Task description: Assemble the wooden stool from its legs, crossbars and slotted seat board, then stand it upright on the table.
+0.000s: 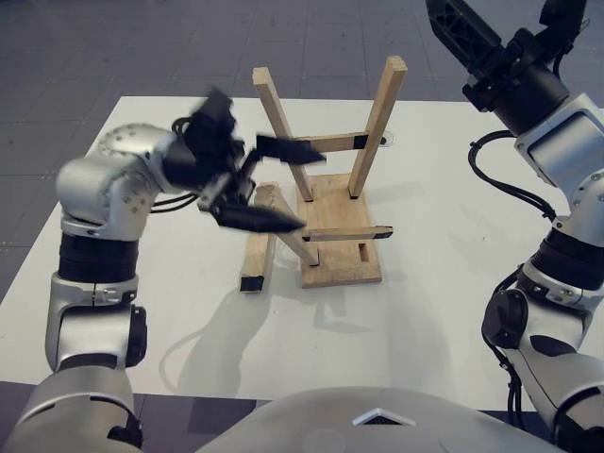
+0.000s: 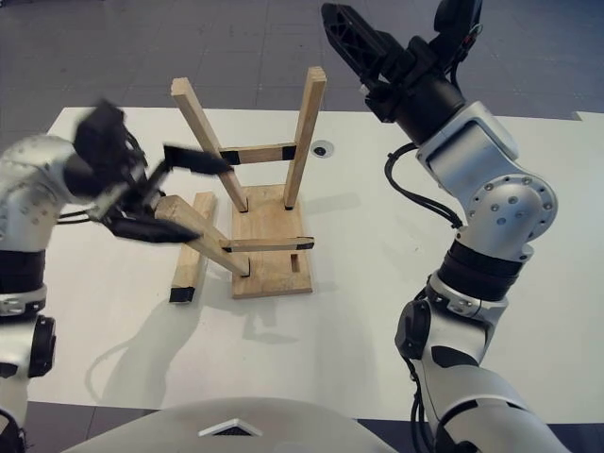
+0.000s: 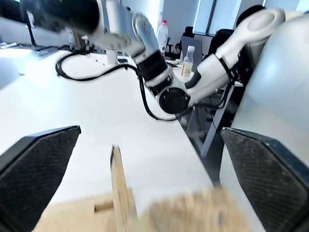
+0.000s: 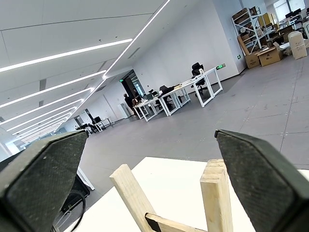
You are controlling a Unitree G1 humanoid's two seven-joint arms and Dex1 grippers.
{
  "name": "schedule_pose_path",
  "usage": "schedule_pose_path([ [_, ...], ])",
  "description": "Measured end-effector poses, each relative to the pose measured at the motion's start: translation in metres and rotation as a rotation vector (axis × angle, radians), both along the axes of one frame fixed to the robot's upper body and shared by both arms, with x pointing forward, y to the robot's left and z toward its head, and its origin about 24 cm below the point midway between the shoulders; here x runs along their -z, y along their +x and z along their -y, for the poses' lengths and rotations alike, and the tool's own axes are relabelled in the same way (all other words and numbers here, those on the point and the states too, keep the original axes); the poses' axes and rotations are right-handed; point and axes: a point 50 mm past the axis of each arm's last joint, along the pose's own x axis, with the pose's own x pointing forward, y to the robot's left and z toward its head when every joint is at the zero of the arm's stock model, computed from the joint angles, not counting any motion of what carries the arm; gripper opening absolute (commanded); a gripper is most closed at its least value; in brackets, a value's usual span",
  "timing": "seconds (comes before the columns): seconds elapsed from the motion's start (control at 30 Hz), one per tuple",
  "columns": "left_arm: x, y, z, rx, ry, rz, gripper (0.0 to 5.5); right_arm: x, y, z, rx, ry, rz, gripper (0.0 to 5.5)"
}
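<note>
Left eye view: one seat board (image 1: 344, 266)

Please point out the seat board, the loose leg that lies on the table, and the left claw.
seat board (image 1: 338, 266), left eye view, bare wood near its front edge
loose leg (image 1: 257, 257), left eye view, its nearer half
left claw (image 1: 313, 189), left eye view, midway between its fingertips

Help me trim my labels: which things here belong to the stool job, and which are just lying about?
Job: seat board; upright legs; far crossbar; tilted leg; near crossbar; loose wooden piece beside the board; open left end effector at the tilted leg.
Lying about: small round fitting in the table; bottles in the background.
</note>
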Motion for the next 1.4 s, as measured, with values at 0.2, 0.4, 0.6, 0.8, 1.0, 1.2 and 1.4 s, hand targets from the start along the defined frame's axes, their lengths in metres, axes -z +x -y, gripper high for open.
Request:
schedule_pose_path([
  [0.2,-0.052,0.014,0.007,-0.197,-0.214,-0.141,5.47,0.0,0.0,0.002,0.01,-0.001,0.004,4.85],
  [0.4,-0.062,0.037,0.026,-0.676,-0.152,-0.244,5.47,0.003,0.0,0.003,0.018,0.003,-0.005,4.85],
  [0.6,-0.04,0.025,0.042,-0.998,-0.106,-0.41,5.47,0.008,0.0,0.005,0.024,0.003,-0.021,4.85],
  [0.8,-0.04,0.002,0.055,-1.049,-0.112,-0.52,5.47,0.034,-0.022,-0.002,-0.209,-0.135,-0.077,4.85],
  [1.0,-0.072,-0.003,0.056,-1.02,-0.234,-0.457,5.47,0.088,-0.015,0.024,-0.326,-0.275,-0.276,4.85],
  [1.2,-0.075,-0.003,0.061,-1.015,-0.249,-0.457,5.47,0.095,-0.018,0.015,-0.585,-0.299,-0.262,4.85],
  [1.4,-0.075,-0.004,0.066,-1.001,-0.256,-0.463,5.47,0.09,-0.036,0.039,-0.814,-0.347,-0.227,4.85],
])
